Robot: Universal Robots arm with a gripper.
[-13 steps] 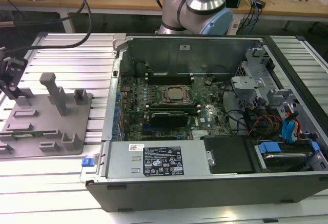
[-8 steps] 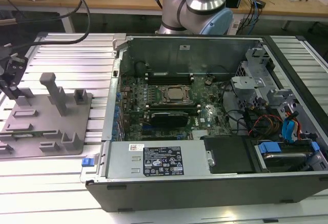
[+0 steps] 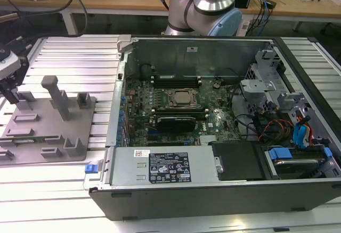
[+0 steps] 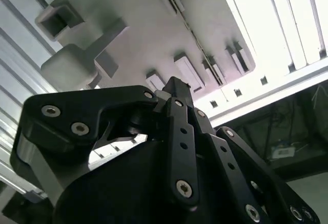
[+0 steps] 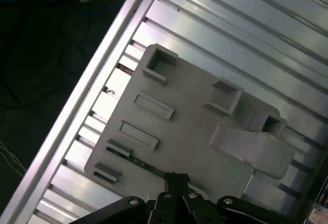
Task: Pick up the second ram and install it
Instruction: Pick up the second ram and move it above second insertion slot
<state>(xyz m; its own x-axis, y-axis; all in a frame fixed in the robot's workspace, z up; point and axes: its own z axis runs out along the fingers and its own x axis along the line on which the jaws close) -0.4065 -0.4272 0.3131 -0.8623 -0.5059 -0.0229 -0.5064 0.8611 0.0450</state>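
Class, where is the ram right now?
The ram sits on the grey holder plate, just ahead of the gripper in the first wrist view; the plate lies at the exterior view's left, beside the computer case.

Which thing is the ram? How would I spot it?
Look at the grey plate beside the open computer. Near one edge of it the ram lies flat between small clips. It's the only thin, dark-green strip; everything else there is blocky grey plastic.
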